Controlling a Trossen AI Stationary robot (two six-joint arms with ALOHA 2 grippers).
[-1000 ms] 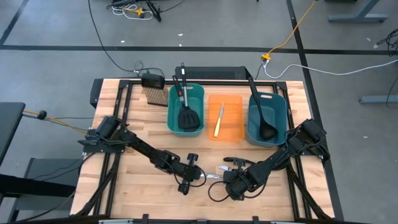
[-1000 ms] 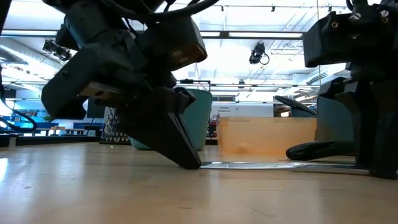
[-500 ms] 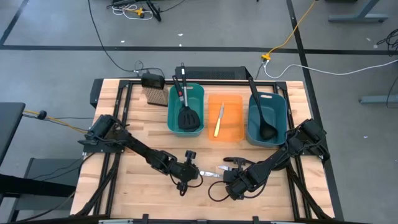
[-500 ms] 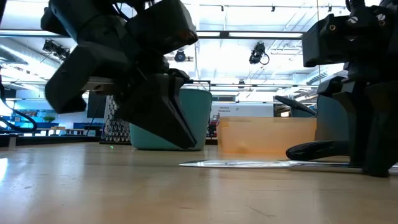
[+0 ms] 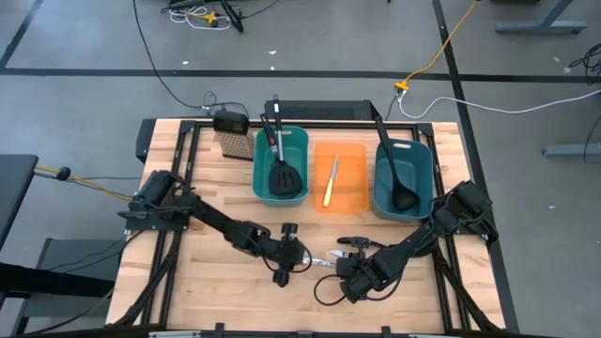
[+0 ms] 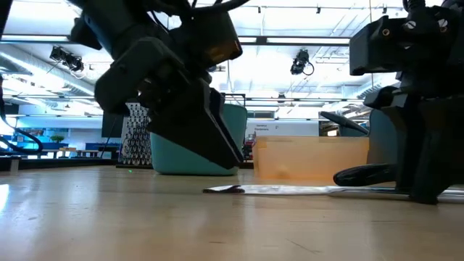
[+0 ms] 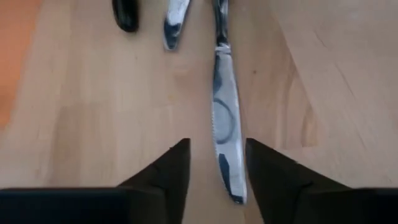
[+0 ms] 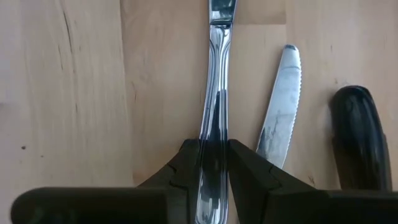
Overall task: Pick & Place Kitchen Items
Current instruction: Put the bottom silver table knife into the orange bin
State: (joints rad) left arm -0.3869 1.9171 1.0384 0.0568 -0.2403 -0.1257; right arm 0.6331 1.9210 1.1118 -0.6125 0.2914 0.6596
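Left gripper (image 7: 214,165) jaws now parted, knife (image 7: 224,118) released.

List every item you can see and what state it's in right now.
Left claw: open, straddling the knife blade.
Right claw: part open at the knife handle.
Knife: flat on the table.
Second knife: loose beside it.
Spatula: in left teal bin.
Yellow-handled knife: in orange bin.
Ladle: in right teal bin.
Grater: upright at the back.
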